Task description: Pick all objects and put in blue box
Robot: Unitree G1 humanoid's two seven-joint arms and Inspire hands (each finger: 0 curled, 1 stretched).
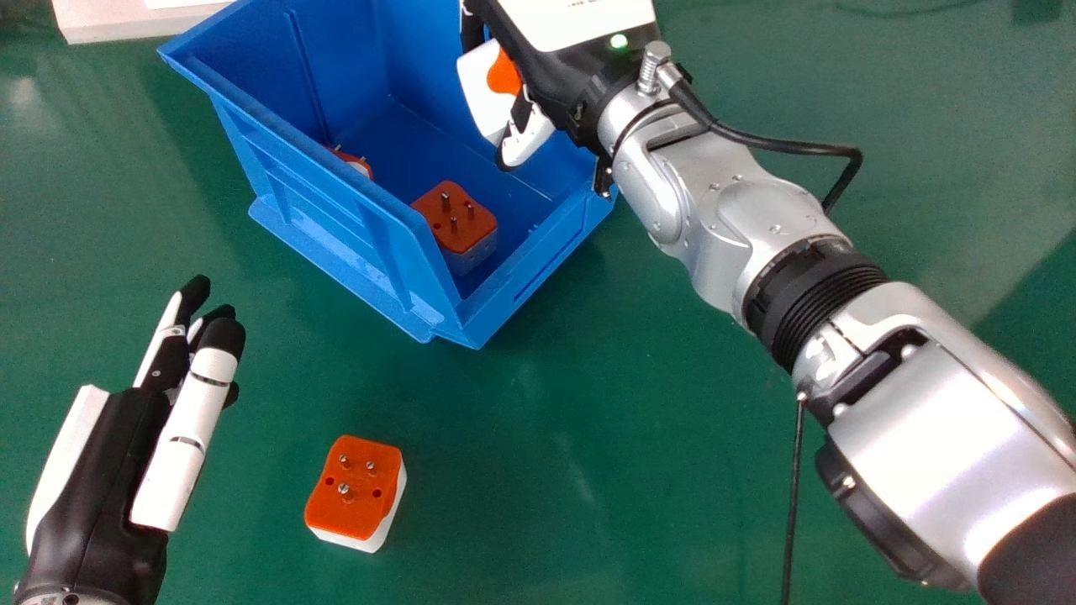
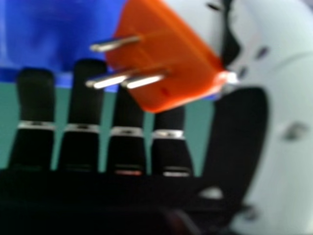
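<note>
Above the blue box, in the head view, is my right hand, pinching a white and orange plug adapter between thumb and fingers. The right hand view has that adapter with its metal pins exposed, held at my right hand. Inside the box lie one adapter, pins up, and another partly hidden by the wall. A further adapter rests pins up on the green table. To its left, my left hand is open and empty.
A pale object sits at the table's far left, behind the box. My right forearm crosses the right side of the green table, with a thin black cable hanging beside it. Bare table lies between the box and the nearer adapter.
</note>
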